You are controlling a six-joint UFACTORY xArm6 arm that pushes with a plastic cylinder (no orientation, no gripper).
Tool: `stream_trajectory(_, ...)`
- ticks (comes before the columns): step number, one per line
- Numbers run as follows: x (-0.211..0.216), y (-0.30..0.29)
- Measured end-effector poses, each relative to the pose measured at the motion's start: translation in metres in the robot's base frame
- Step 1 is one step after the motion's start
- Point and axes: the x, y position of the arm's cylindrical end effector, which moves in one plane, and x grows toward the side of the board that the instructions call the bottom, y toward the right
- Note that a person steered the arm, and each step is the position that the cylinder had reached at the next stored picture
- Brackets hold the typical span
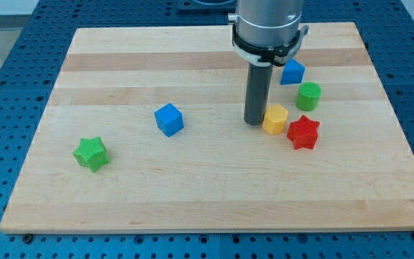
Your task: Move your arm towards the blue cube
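The blue cube [169,119] sits on the wooden surface [192,187] a little left of the view's centre, resting flat with one corner turned toward the view's bottom, so that its lighter top face and two darker side faces all show. It is a plain, solid blue with crisp edges, and it stands alone — nothing touches it.

My tip [254,122] is down at the surface well to the view's right of the blue cube, with bare wood between them. There is no end effector that opens or closes here — only the straight dark rod, holding nothing. Just to the right of my tip is a yellow block [275,119], which looks hexagonal; it is touching the rod or very nearly so, and I cannot tell which.

Right of and below the yellow block lies a red star [303,132], close against it. A green cylinder [308,96] stands above the red star, and a second blue block [292,72], its shape partly hidden by the arm, lies above that, near the rod's housing. Far off toward the view's lower left sits a green star [91,153].
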Motion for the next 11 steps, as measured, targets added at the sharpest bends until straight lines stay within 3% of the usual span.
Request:
stream_trajectory(2,0.0,0.039)
stream_trajectory(5,-0.01,0.036)
stream_trajectory(6,-0.055,-0.006)
stream_trajectory(7,-0.07,-0.019)
stream_trajectory(9,-0.076,-0.139)
stream_trajectory(11,-0.06,-0.171)
